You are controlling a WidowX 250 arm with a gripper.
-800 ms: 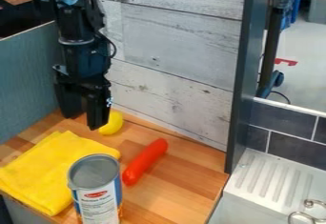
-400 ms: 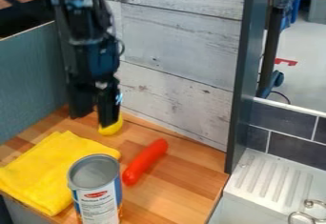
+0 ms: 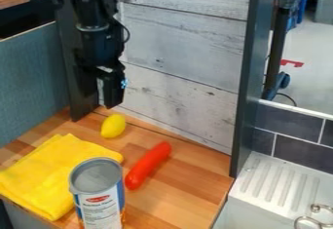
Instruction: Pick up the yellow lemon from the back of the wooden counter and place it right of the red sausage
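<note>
The black gripper point(image 3: 100, 98) hangs at the upper left, above the back corner of the wooden counter, with its fingers apart and nothing between them. Its left finger blends into the dark corner post behind. Just below and behind it lies a yellow lemon point(image 3: 113, 126). A red sausage-shaped toy point(image 3: 148, 165) rests slantwise on the wood to the lemon's right. At the left is a folded yellow cloth point(image 3: 48, 172). An upright can point(image 3: 99, 194) with a grey top stands at the front, overlapping the cloth's right edge from this view.
A teal panel point(image 3: 32, 82) borders the counter point(image 3: 189, 189) at the left, and a whitish plank wall point(image 3: 182, 52) rises behind. On the right stand a dark upright post point(image 3: 250, 77) and a white ribbed drainboard point(image 3: 276, 181) with metal rings point(image 3: 315, 218) near it.
The gripper has shifted right and then farther back, so the lemon behind it has come fully into sight. The lemon, red toy, cloth and can have stayed in place.
</note>
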